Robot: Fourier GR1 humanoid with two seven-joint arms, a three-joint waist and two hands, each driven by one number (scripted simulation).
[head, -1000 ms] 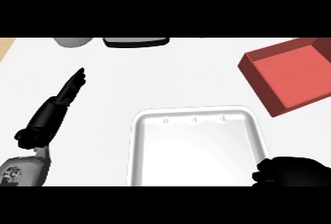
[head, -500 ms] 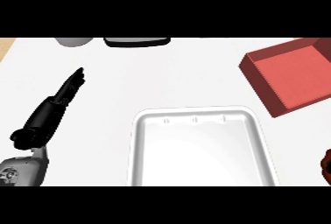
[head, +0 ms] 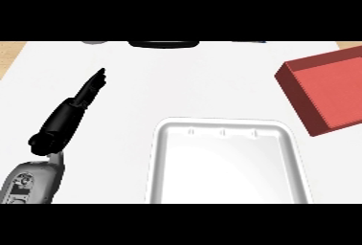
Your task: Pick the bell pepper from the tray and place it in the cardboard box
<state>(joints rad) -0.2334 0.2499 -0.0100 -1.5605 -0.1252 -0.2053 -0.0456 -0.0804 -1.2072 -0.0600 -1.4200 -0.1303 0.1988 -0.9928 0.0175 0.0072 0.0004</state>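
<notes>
Left hand: black, at the left of the frame, fingers straight and pressed together, pointing toward the upper middle of the picture, with the fingertips near the upper left; it holds nothing and lies over bare white counter. Left forearm: grey, entering from the lower left corner, joined to the hand at the wrist. Right hand: not visible anywhere in the head view, so whether its fingers are spread or closed cannot be told. Tray: white, rectangular with rounded corners and a raised rim, occupying the lower middle of the frame and running down to the lower edge; three small marks sit along its upper wall; its interior shows only white surface. It lies to the right of the left hand and well apart from it. Cardboard box: red-brown, open-topped, tilted in the frame, at the right edge and upper right, partly cut off by the picture's border; it sits just beyond the tray's upper right corner and far across the counter from the left hand. Bell pepper: not visible in this view; its location cannot be told. Dark object: at the top middle edge, too cropped to identify.
</notes>
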